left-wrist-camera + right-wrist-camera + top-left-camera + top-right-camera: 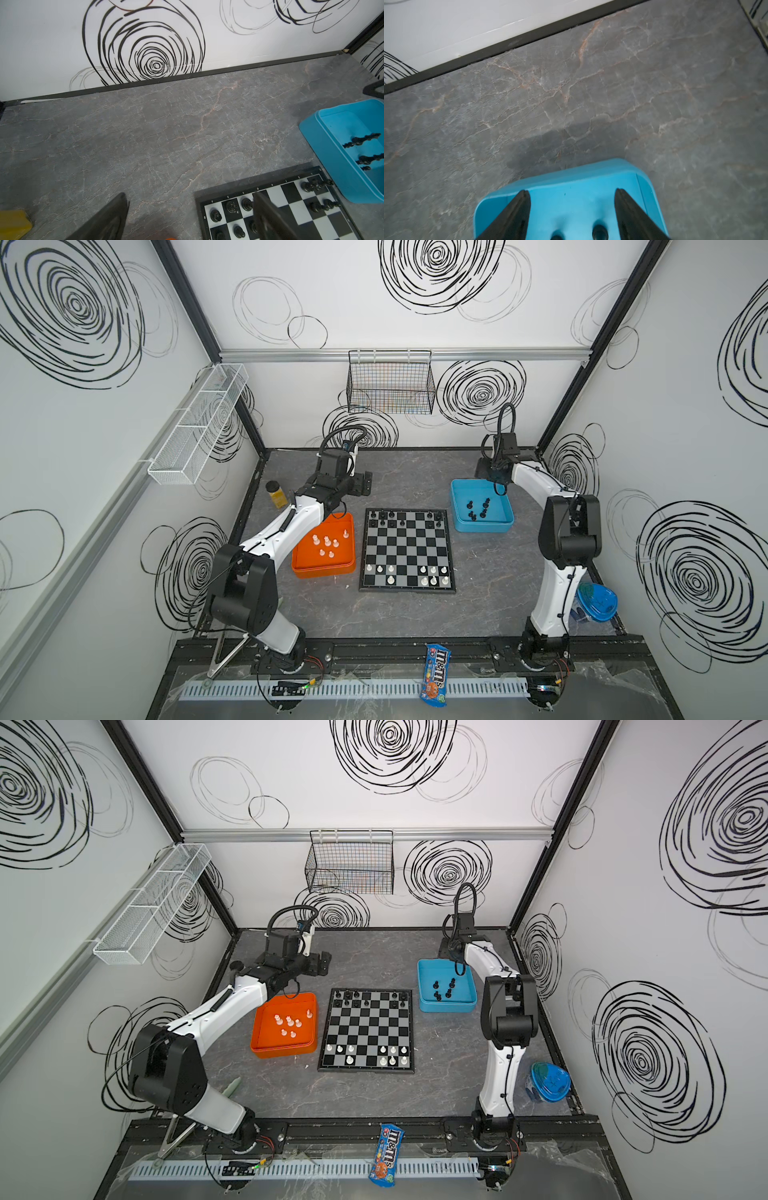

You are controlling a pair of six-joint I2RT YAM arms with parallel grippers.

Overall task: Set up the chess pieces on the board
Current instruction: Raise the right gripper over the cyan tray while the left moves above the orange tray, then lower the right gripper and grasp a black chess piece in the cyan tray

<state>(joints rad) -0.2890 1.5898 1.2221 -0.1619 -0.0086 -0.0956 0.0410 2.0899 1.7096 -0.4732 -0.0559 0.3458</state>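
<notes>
Since black chessmen (471, 514) sat in the blue tray (482, 527), the right gripper (571, 190) hovered there, jaws apart, empty, seemingly to fetch one; the left gripper (189, 192) hung wide open.

Board (408, 549) (365, 1029): flat, square, black and silver-grey checks, thin black frame. Lies centre of counter (490, 572); middle rows bare.

Black pieces (382, 514): tiny, upright, in two rows at board's 12 o'clock edge, gaps among them. Others stand loose in blue tray (484, 526), at board's 2 o'clock.

White pieces (390, 570): glossy, upright, in two rows at board's 6 o'clock edge, also with gaps. Others scattered in orange tray (324, 570), at board's 9 o'clock.
</notes>
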